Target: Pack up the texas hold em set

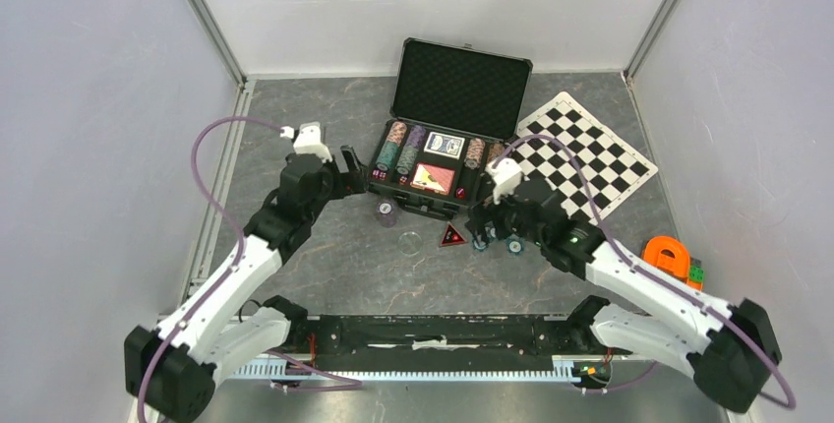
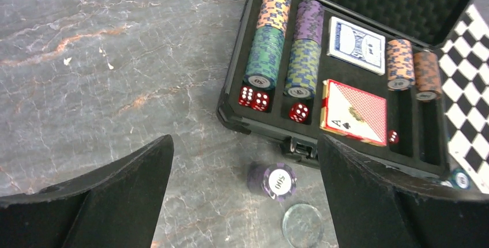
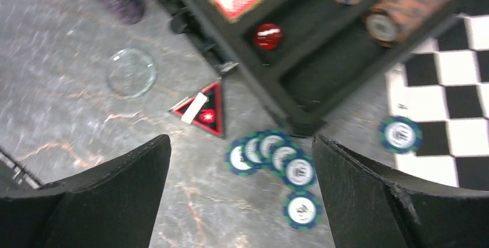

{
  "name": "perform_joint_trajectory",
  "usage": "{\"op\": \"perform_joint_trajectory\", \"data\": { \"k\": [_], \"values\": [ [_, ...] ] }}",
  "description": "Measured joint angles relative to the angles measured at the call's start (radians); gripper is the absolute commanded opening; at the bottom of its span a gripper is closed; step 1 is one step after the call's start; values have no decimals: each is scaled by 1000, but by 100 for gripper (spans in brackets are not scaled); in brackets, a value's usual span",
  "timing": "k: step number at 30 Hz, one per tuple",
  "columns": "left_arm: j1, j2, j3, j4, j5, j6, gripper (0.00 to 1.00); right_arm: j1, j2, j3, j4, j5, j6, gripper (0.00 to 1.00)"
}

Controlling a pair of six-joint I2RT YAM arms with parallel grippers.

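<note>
White arm links [image 1: 231,280], black joints [image 1: 305,187], purple cables [image 1: 194,162], black end effector fingers [image 2: 115,202].

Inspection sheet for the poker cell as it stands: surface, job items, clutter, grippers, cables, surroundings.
Surface: grey marbled tabletop.
Job's things: case open, holding chip rows, blue deck, red deck, dice; purple chip stack and blue-green chips loose in front of it; lone chip on the chequered mat.
Clutter: orange piece, clear disc, red triangle.
Grippers: left gripper open, empty; right gripper open, empty, over the loose chips.
Cables: purple cables loop off both arms.
Surroundings: pale walls, metal frame posts.
</note>
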Motion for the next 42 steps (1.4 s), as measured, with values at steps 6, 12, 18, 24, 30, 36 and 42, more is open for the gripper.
{"op": "perform_joint_trajectory", "data": {
  "k": [6,12,18,24,30,36,42],
  "values": [
    [3,-169,-106,-27,38,-56,100,164,173,55,9,43,34,98],
    [2,-161,-126,-93,88,-103,100,298,335,127,35,111,93,98],
    [2,-162,-125,-187,65,-195,100,410,539,270,77,157,129,94],
    [2,-153,50,-455,-63,-271,100,462,727,398,74,200,161,88],
    [2,-180,128,-540,-204,-233,100,473,866,496,40,232,200,86],
    [3,-181,128,-585,-267,-172,100,468,940,563,-28,259,229,81],
    [3,-185,126,-582,-280,-155,100,447,949,557,-52,237,257,75]
  ]
}}
